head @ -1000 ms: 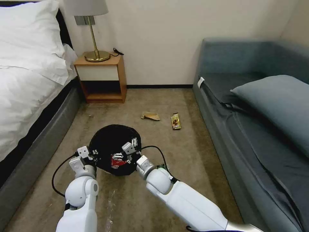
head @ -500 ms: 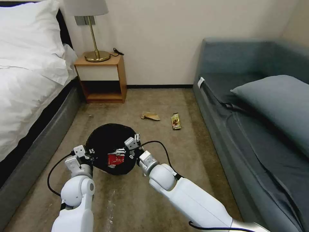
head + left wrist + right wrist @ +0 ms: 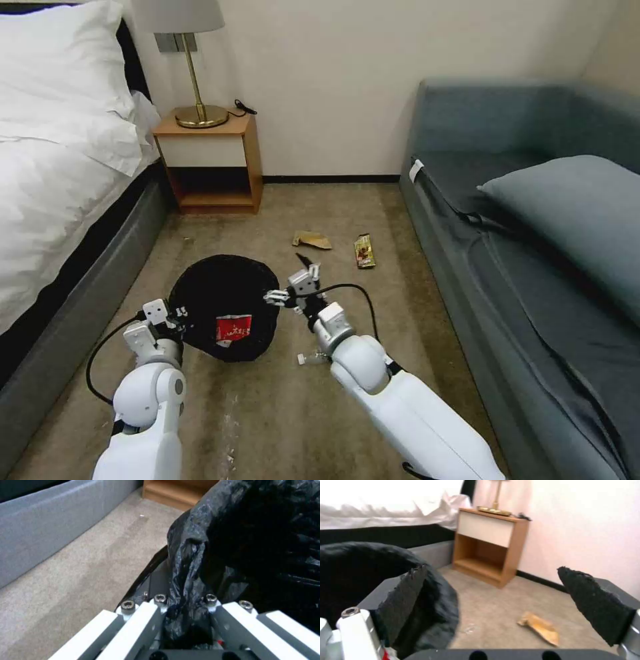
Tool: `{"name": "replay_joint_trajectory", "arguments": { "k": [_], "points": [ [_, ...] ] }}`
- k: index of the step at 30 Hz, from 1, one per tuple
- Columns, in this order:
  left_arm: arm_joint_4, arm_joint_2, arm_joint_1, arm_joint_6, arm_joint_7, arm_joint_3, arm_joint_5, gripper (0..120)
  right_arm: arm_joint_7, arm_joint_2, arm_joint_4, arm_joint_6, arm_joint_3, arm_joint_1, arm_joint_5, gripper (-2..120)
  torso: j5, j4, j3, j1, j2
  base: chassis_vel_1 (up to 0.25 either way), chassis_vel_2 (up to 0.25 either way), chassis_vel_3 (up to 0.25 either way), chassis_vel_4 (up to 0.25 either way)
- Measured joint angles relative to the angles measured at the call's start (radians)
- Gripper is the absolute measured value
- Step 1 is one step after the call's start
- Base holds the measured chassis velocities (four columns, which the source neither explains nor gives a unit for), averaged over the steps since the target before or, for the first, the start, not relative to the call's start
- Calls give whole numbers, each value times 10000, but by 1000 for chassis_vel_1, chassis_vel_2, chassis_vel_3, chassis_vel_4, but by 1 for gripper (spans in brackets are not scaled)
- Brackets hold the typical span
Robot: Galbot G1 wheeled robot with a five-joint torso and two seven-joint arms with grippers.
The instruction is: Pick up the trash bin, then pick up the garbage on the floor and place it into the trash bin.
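Observation:
The trash bin (image 3: 220, 293), lined with a black bag, hangs tilted just above the floor (image 3: 280, 413). My left gripper (image 3: 170, 319) is shut on the bag-covered rim (image 3: 186, 562), and its fingers (image 3: 146, 615) pinch the crinkled plastic. A red-and-white wrapper (image 3: 233, 329) lies inside the bin. My right gripper (image 3: 291, 281) is open and holds nothing, just right of the bin's rim (image 3: 430, 600). On the carpet beyond lie a tan paper scrap (image 3: 311, 240) (image 3: 541, 628) and a brown-gold snack wrapper (image 3: 364, 251). Part of a clear bottle (image 3: 311, 359) peeks out beside my right forearm.
A bed (image 3: 53, 167) with a grey base runs along the left. A wooden nightstand (image 3: 210, 163) (image 3: 486, 545) with a brass lamp stands at the far wall. A blue-grey sofa (image 3: 533, 253) lines the right side. Open carpet lies between them.
My right gripper drew out to the right and stands open. The bin and left gripper shifted slightly left.

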Motion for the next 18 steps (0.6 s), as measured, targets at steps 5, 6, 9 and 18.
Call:
{"name": "replay_joint_trajectory", "arguments": {
  "k": [5, 6, 9, 18],
  "points": [
    [32, 89, -65, -64, 2, -23, -300, 3, -241, 43, 186, 134, 1023, -742, -431, 100, 0, -1, 0, 0, 0, 0, 0, 0, 0],
    [28, 93, -82, -64, 5, -23, -361, 3, -320, 91, 186, 200, 1220, -868, -512, 100, 0, -1, 0, 0, 0, 0, 0, 0, 0],
    [32, 125, -118, -62, 8, 17, -424, 3, -421, 154, 147, 292, 1489, -1080, -649, 100, 1, -2, 0, 0, 0, 0, 0, 0, 0],
    [119, 130, -150, -48, 29, 169, -439, 3, -754, 299, -298, 918, 2001, -1697, -1148, 100, 0, -1, 0, 0, 0, 0, 0, 0, 0]
  ]
}}
